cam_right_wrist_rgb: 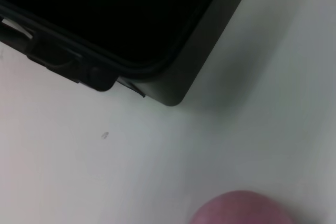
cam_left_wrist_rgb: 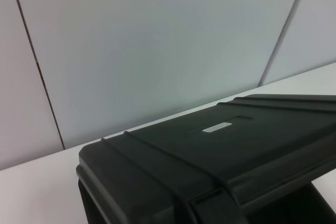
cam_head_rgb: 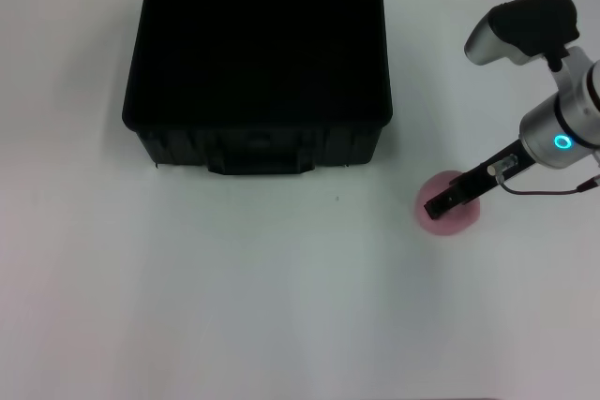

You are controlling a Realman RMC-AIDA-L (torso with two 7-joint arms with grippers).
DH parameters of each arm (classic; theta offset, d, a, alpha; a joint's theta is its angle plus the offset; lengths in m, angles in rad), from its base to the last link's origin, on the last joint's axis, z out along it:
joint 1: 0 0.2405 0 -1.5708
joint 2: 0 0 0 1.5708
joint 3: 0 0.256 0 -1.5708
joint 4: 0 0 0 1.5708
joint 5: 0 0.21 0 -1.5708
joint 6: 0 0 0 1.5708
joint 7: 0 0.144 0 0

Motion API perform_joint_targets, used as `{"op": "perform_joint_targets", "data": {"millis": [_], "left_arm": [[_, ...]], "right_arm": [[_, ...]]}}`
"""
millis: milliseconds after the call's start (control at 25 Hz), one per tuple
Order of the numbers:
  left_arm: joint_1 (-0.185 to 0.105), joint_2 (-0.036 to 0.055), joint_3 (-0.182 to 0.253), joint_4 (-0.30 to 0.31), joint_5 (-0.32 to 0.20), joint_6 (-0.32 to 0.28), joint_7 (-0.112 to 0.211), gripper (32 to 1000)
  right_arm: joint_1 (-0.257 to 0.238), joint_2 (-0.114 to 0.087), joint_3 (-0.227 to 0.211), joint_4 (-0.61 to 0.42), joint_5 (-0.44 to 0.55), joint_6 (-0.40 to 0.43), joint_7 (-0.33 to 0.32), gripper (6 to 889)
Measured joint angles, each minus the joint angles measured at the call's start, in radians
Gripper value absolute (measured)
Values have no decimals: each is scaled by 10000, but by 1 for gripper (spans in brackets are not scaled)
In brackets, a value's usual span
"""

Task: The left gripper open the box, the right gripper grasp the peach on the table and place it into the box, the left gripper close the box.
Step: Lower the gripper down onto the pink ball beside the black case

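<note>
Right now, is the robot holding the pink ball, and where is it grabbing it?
It cannot be told. The right end effector is over the peach on the table, but a grip isn't visible. The left end effector is out of view.

One box [cam_head_rgb: 258, 72], black, lid up, one white label [cam_left_wrist_rgb: 217, 127] on that lid. One peach [cam_head_rgb: 450, 205], pink, on the one white table [cam_head_rgb: 234, 297]. One arm in the head view, carrying one gripper [cam_head_rgb: 441, 201].
</note>
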Motion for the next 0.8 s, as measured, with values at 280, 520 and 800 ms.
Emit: {"op": "perform_joint_targets", "data": {"millis": [280,520,800], "left_arm": [[-4,0,4,0,0,14,2,409],[-4,0,5,-30,1,13,73,412],[-4,0,5,-31,3,14,76,416]], "right_arm": [[0,0,1,0,5,-4,10,845],[0,36,1,-11,28,-58,87,767],[29,46,1,-11,15,-29,106,413]]}}
